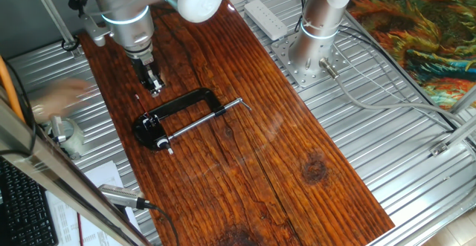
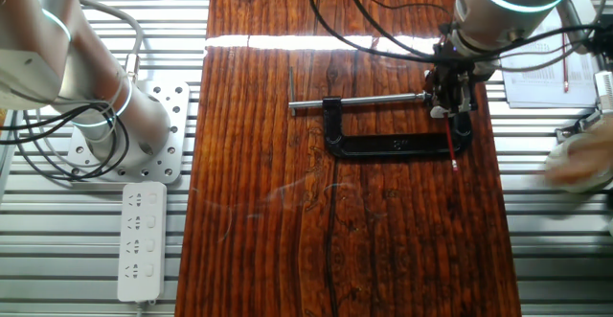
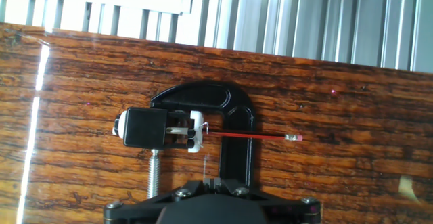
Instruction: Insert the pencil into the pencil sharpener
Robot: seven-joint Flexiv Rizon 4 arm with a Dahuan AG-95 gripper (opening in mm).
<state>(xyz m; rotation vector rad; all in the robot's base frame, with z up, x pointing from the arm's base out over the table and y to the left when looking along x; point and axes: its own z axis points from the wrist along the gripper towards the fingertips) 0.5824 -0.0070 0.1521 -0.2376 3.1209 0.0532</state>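
Looking down from one fixed view, the claw (image 1: pixel 154 83) hangs low over the dark wooden tabletop (image 1: pixel 282 172), just above the upper left end of the black C-clamp (image 1: pixel 178 117). The clamp lies flat, its silver screw rod (image 1: pixel 204 120) running up to the right. A white power strip (image 1: pixel 265 18) lies at the board's far edge, near the bolted base of a second arm (image 1: pixel 316 34). The pencil is visible here as a thin red stick, but whether the claw is spread or pressed together cannot be told.

From the other fixed view, the claw (image 2: pixel 450 101) sits over the right end of the clamp (image 2: pixel 397 145), beside the tip of the screw rod (image 2: pixel 359 100). The red pencil (image 2: pixel 450 147) slants down from under the fingers across the clamp's right arm to the wood. The fingers appear close together above its upper end.

Through the hand view, the pencil (image 3: pixel 247 136) lies almost level, crossing the arch of the clamp (image 3: pixel 233 126). Its left end meets a small white and black block, apparently the pencil sharpener (image 3: pixel 193 132), held against the clamp's square pad; its capped end points right. The claw's housing (image 3: pixel 210 207) fills the bottom edge, with its fingertips not clearly shown.
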